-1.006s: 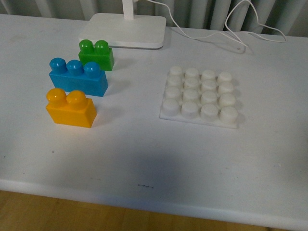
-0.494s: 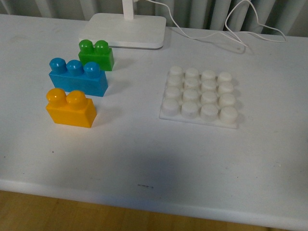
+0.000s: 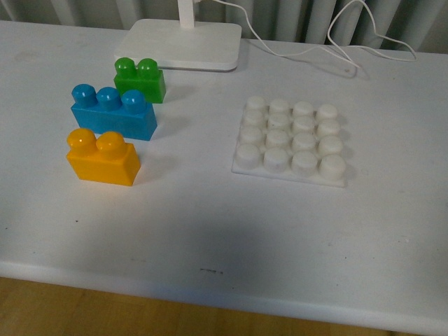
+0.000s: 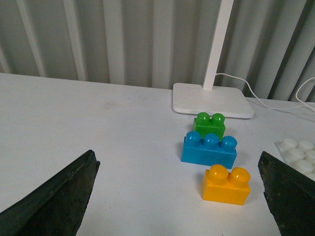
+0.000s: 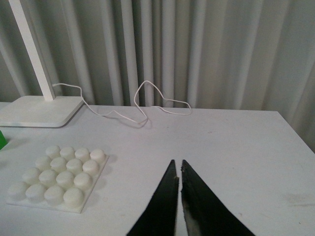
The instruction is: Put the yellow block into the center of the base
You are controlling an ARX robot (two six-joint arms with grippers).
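Spanning view: white bench (image 3: 210, 231); hanging behind: grey pleated curtain (image 5: 221, 49). Sitting near-left, touched by nothing: yellow block (image 3: 103, 157); just behind, blue brick (image 3: 114, 113), then green brick (image 3: 141, 79). Lying right, well apart, studs bare: base (image 3: 290, 140). Spreading wide, holding nothing: left hand (image 4: 175, 162). Pinching nearly closed, empty: right hand (image 5: 177, 167). Getting cropped at far edge: lamp stem (image 3: 186, 12).

Soft, even indoor light falls on the white table (image 3: 294, 224), which looks slightly grey-blue. In the front view a broad faint shadow dims its near middle, and the yellow block (image 3: 103, 157) casts a short soft shadow rightward. In the wrist views the left gripper (image 4: 170, 196) and right gripper (image 5: 177, 164) are near-black, unfocused shapes.
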